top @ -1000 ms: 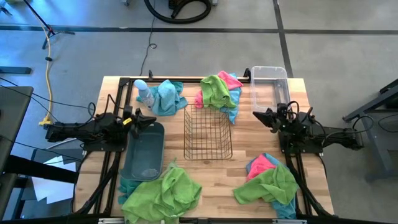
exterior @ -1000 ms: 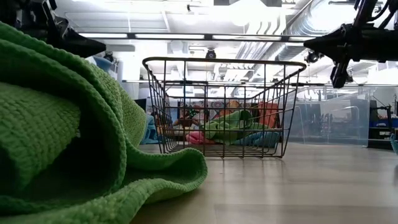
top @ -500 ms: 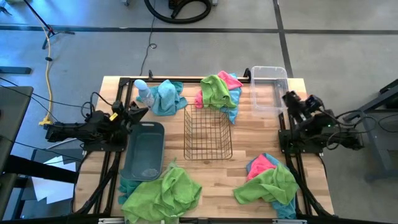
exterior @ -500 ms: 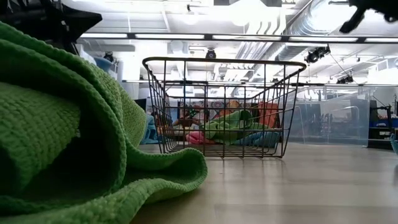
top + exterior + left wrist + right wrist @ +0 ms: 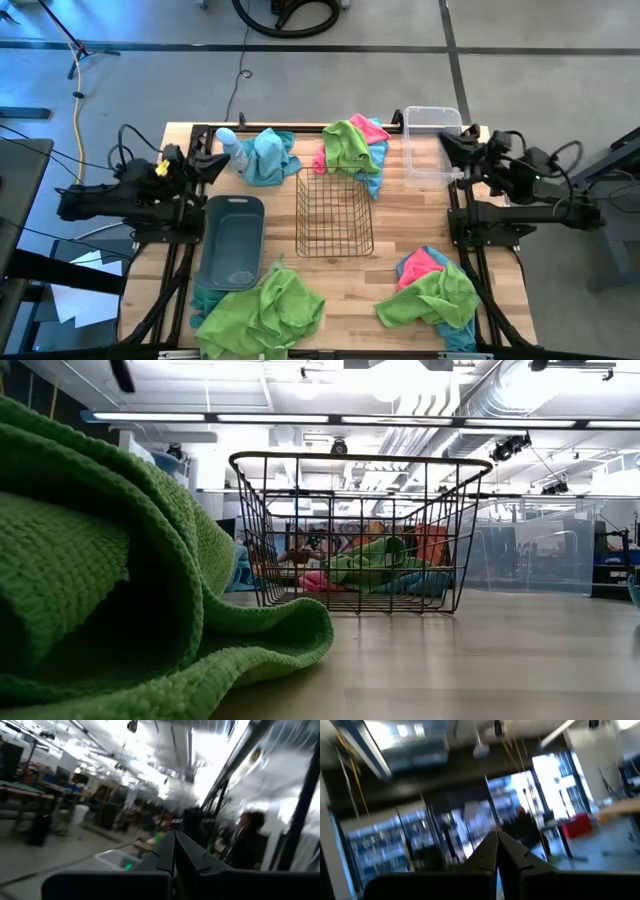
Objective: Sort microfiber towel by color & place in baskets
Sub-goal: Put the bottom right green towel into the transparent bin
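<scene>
Both claws are shut tight and hold nothing. The left gripper [image 5: 218,160] is up near the far left of the table, just beside the pale bottle [image 5: 230,148] and a blue towel [image 5: 266,155]. The right gripper [image 5: 447,141] is over the clear bin [image 5: 432,120] at the far right.

I think a claw could bump the bottle over or snag two stuck towels at once.

Green towels [image 5: 262,312] lie near, past the wire basket [image 5: 334,213] and grey tub [image 5: 232,240].

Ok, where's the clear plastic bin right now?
In the high view the clear plastic bin sits at the table's far right corner, empty, just right of the green-and-pink towel pile, with the right gripper at its right edge.
</scene>
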Controlling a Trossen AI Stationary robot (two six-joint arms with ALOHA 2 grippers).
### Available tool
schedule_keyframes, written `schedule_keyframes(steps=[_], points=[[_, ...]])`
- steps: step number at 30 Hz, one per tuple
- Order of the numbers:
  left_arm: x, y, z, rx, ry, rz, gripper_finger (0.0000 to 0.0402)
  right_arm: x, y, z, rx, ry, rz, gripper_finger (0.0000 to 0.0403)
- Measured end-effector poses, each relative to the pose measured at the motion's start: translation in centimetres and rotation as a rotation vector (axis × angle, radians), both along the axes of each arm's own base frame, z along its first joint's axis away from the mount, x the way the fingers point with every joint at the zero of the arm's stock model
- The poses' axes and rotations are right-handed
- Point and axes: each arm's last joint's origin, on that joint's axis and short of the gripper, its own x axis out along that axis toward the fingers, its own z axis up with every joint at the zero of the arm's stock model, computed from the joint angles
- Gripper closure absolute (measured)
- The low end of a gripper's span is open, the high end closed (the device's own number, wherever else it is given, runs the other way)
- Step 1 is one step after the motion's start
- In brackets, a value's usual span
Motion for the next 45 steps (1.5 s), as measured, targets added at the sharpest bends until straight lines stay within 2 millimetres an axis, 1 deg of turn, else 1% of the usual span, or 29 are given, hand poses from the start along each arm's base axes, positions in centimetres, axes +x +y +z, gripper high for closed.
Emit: schedule_keyframes(steps=[4,8,13,16,19,23,26,28,30,32,34,36,39,45], points=[[1.5,0.1,3.1,0.045,0.117,0.045,0.0401,0.9,-0.1,1.1,0.010,0.083,0.001,0.0402],[3.2,0.2,5.0,0.107,0.224,0.085,0.0400,1.3,-0.1,2.0,0.023,0.121,0.020,0.0402],[5.0,0.3,5.7,0.126,0.290,0.103,0.0393,1.5,0.0,2.7,0.100,0.184,0.093,0.0402],[5.6,0.3,5.7,0.121,0.303,0.102,0.0388,2.0,0.1,3.0,0.178,0.242,0.158,0.0395],[5.8,0.3,5.6,0.111,0.306,0.099,0.0383,2.7,0.1,3.4,0.271,0.350,0.211,0.0370],[5.8,0.3,5.7,0.097,0.289,0.096,0.0378,3.9,0.2,3.9,0.344,0.522,0.261,0.0318],[5.8,0.3,5.7,0.084,0.284,0.093,0.0376,4.9,0.4,4.1,0.425,0.647,0.347,0.0279],[5.8,0.3,5.7,0.075,0.283,0.091,0.0375,5.5,0.6,3.7,0.505,0.753,0.438,0.0259],[5.8,0.3,5.6,0.075,0.285,0.090,0.0375,6.0,0.9,2.9,0.637,0.875,0.541,0.0246],[5.8,0.3,5.6,0.075,0.285,0.090,0.0375,6.4,1.2,1.8,0.774,0.998,0.630,0.0240],[5.8,0.3,5.6,0.075,0.285,0.090,0.0375,6.4,1.7,0.7,0.895,1.132,0.682,0.0238],[5.8,0.3,5.7,0.074,0.285,0.094,0.0375,6.1,2.3,-0.2,0.969,1.269,0.684,0.0238],[5.7,0.4,5.6,0.065,0.287,0.128,0.0375,5.9,3.2,-1.1,0.983,1.421,0.647,0.0237],[5.7,0.5,5.6,0.059,0.289,0.150,0.0375,6.4,5.1,-1.9,1.017,1.540,0.529,0.0237]])
